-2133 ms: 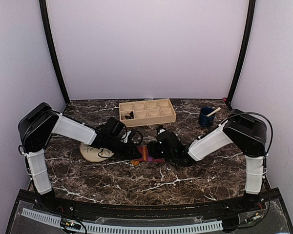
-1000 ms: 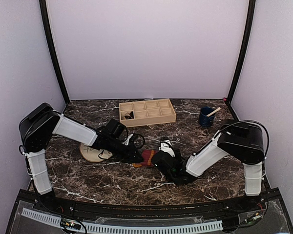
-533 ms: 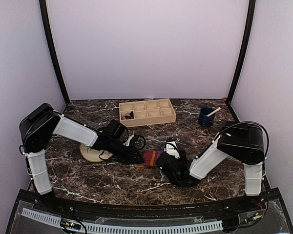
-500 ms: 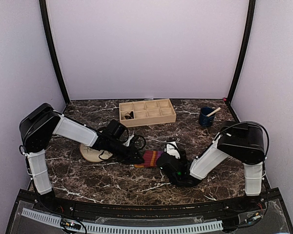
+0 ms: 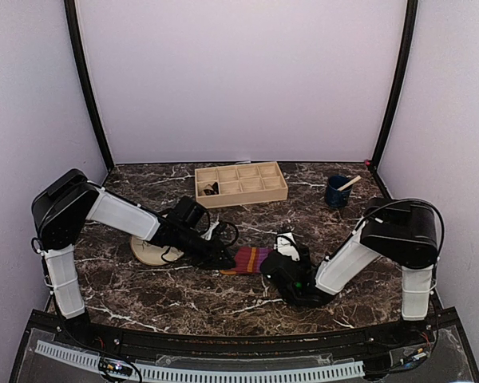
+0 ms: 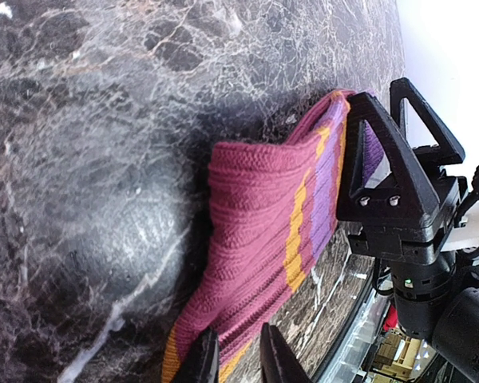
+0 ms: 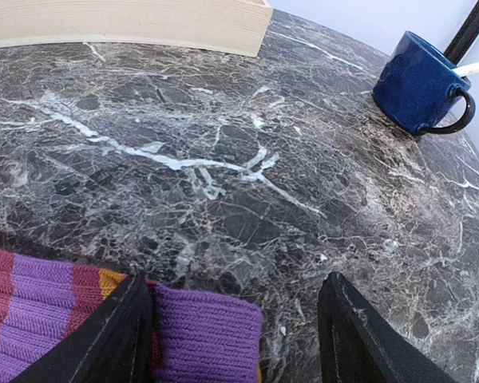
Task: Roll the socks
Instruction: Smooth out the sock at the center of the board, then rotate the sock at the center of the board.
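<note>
The magenta-purple sock (image 6: 255, 215) lay on the dark marble table (image 5: 184, 295) near its middle, just right of the round beige plate (image 5: 146, 253) and nearer than the wooden tray (image 5: 241, 183). It was folded over on itself, with orange stripes crossing the magenta ribbing and a purple end at the right.

The left end effector (image 6: 237, 331) reached in from the left, low over the plate. Its fingers stood narrow, pinched on the sock's magenta and orange end.

The right end effector (image 7: 238, 281) sat low at the sock's right side with its fingers wide apart, gripping nothing. The purple end lay between them, against the finger (image 7: 116, 339) on the left of the wrist view.

A blue mug (image 7: 419, 84) with a stick in it stood at the far right. A dark item (image 5: 211, 189) lay in the tray's near-left compartment; what it was could not be told.
</note>
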Available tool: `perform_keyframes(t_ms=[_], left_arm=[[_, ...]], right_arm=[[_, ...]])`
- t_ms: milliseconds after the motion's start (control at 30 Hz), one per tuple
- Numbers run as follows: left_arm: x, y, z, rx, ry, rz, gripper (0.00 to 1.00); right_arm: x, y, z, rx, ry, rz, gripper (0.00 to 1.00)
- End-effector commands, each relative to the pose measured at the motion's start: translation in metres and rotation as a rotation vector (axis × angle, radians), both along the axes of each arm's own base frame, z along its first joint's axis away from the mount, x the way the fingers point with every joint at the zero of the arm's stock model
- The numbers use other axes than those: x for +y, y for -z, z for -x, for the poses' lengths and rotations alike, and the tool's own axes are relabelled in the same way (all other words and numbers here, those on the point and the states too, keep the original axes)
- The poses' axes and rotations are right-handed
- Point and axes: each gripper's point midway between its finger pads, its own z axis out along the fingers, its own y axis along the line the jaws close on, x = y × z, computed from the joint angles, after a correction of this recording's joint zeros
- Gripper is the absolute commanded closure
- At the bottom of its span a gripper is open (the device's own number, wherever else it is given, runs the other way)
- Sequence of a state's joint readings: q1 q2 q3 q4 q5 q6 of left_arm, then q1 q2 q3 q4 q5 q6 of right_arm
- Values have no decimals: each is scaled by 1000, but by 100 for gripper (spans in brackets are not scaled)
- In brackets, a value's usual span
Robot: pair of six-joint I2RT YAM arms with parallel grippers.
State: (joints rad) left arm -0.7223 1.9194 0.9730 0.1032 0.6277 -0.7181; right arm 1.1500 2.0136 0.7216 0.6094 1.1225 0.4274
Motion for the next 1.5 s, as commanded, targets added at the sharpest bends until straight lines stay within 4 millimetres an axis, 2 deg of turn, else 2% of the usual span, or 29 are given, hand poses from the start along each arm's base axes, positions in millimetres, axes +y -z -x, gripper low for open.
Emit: perform_keyframes(t_ms=[0,667,867,1100,1267,1467], left_arm=[[26,32,20,93,-26,-130,79],[25,23,20,84,-37,-104,79],[24,16,18,73,-44,-89,79],[22,3,17,53,-59,-55,78],[14,-20,14,32,-73,37,72],[4,-57,9,-25,-83,159,69]], right_arm=[[-38,21,4,69,26,221,35],[-28,-31,-14,16,26,127,35],[-17,-51,-13,24,4,95,35],[14,-68,5,94,-70,-5,35],[42,-64,30,189,-143,-75,35],[56,-48,56,300,-177,-155,35]])
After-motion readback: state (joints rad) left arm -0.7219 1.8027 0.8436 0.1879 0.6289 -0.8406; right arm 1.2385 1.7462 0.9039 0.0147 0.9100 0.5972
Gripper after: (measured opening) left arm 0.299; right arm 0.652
